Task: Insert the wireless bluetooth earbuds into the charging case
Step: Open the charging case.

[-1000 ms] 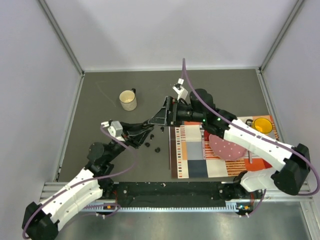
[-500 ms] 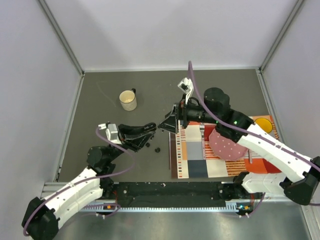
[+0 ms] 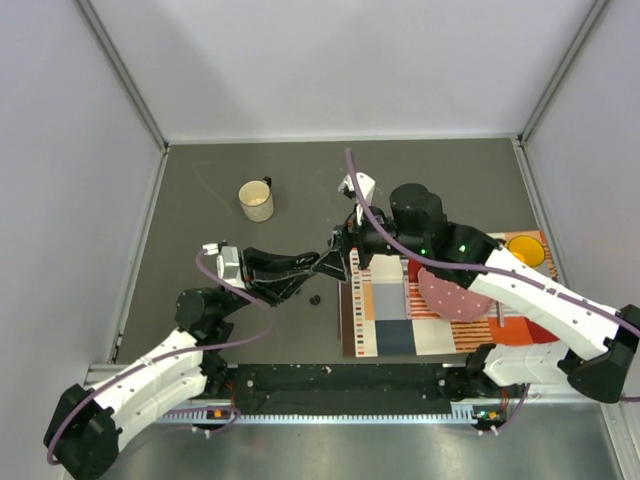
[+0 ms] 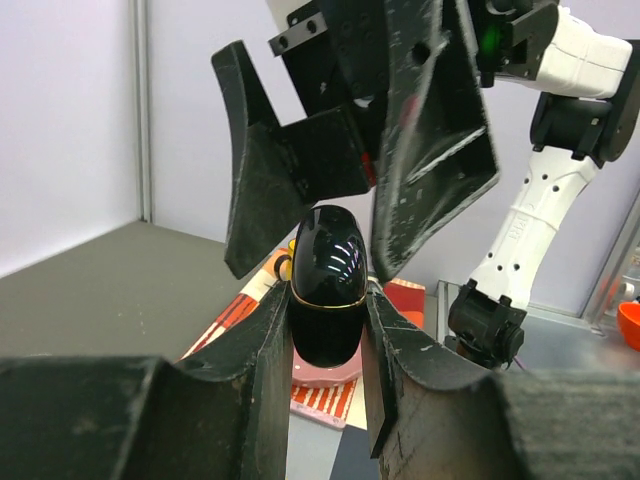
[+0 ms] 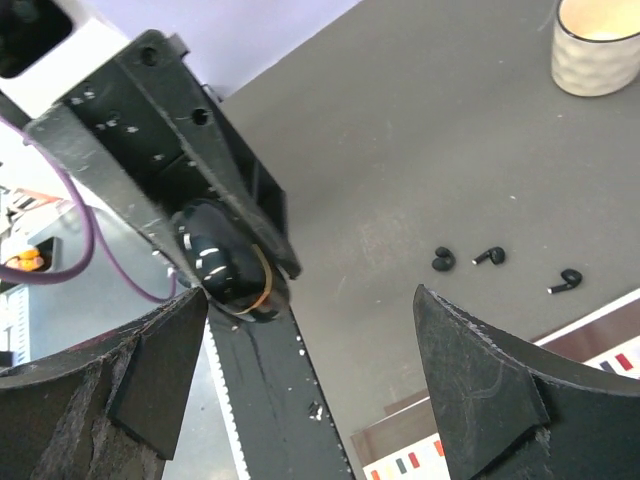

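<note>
The mug [image 3: 256,201] stands well left of the mat [image 3: 385,335]. Just off the mat's left edge, the left gripper [image 4: 328,300] clamps the closed case [image 4: 328,285] above the table. Four earbuds [image 5: 488,256] lie on the table left of the mat. The right gripper [image 5: 305,300] gapes wide, its fingers flanking the case's top.

Glossy black case [image 5: 222,262] in the left gripper [image 5: 238,283], 4 earbuds [image 5: 488,256] nearby on the grey table [image 5: 400,150], cream mug [image 5: 600,40] beyond.
</note>
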